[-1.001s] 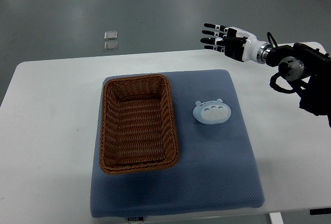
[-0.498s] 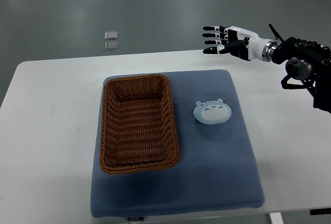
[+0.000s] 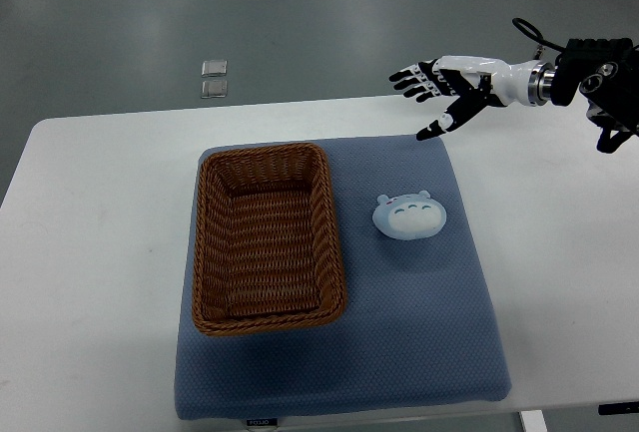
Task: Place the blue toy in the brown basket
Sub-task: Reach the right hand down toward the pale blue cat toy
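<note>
surface: one white table [image 3: 100, 213], set on a grey floor [image 3: 300, 13]; one blue-grey mat [image 3: 419, 322] laid over its middle. on the mat: one brown basket [image 3: 268, 237], woven, oblong, nothing inside it; one blue toy [image 3: 409, 216], pale, rounded, lying just beside the basket's right rim, apart from it. floor beyond the table's far edge: two small clear square items [image 3: 215, 79], one behind the other, kind not discernible. arms: one, the right hand [image 3: 447, 90], fingers spread wide, holding nothing, raised over the table's far edge, well apart from the toy.
</note>
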